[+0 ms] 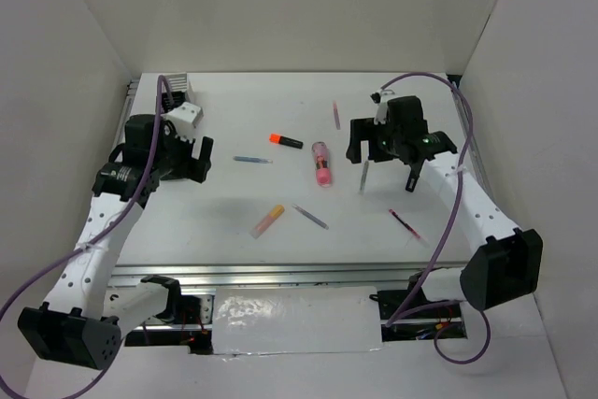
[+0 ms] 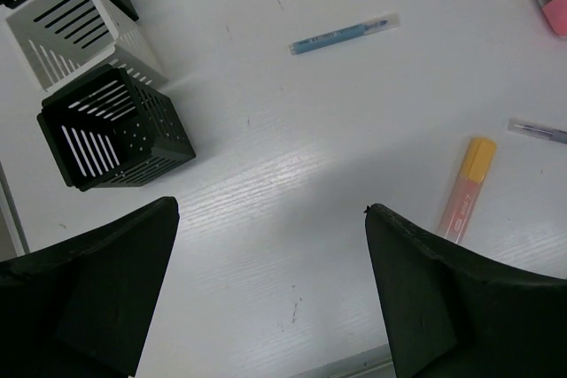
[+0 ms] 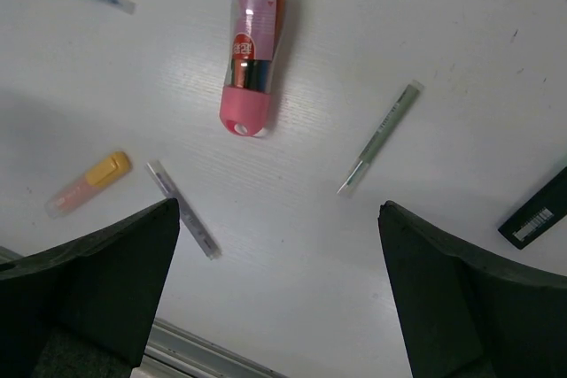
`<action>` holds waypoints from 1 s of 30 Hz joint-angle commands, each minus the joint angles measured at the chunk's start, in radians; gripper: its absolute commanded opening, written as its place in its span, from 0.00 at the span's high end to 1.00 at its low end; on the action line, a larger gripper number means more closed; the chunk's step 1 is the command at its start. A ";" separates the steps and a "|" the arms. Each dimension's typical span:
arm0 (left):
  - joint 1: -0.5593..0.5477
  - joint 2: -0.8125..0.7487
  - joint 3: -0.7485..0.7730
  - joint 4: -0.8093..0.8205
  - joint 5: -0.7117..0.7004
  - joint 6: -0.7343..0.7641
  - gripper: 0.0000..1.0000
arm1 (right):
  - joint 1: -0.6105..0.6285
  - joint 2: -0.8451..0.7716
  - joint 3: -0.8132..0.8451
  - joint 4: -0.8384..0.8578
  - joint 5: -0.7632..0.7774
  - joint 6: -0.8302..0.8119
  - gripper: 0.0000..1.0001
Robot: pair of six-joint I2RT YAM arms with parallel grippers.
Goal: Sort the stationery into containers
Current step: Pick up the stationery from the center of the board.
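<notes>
Both grippers hung above the table (image 1: 187,221) with nothing in them: the left gripper (image 2: 270,219) had its jaws wide apart over bare tabletop, and the right gripper (image 3: 279,210) was spread just as wide. The stationery (image 1: 321,163) lay loose around the middle of the table, none of it in the containers (image 1: 184,115), which stood clustered at about ten o'clock of the table, a black cup (image 2: 113,135) touching a white cup (image 2: 78,31). The grey pen (image 3: 379,137) lay nearest the right gripper, toward two o'clock from the gap between its jaws and slanted from seven to one, so it looked the likely next pick. To take it well, the wrist would need to shift until the pen's middle sat between the fingers. It should then turn so the jaws closed across the barrel rather than along it, and lower almost to the surface, since so thin a pen gives little to bite and may roll or skid. The pink marker (image 3: 252,50), at ten o'clock from the pen, lay well apart and should not obstruct. The yellow-orange highlighter (image 2: 467,190), at three o'clock of the left gripper, seemed the sensible one for that arm, with the blue pen (image 2: 344,34) at one o'clock.
</notes>
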 commanded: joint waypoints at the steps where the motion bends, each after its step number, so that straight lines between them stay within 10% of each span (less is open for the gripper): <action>1: -0.003 -0.053 -0.020 0.074 0.006 0.028 0.01 | 0.006 0.026 0.060 0.019 -0.021 0.005 0.01; 16: -0.032 0.018 -0.020 0.172 -0.066 -0.038 0.01 | 0.187 0.539 0.477 -0.114 0.114 0.197 0.01; 30: -0.045 0.035 -0.057 0.203 0.005 -0.003 0.01 | 0.189 0.776 0.502 -0.139 0.154 0.244 0.06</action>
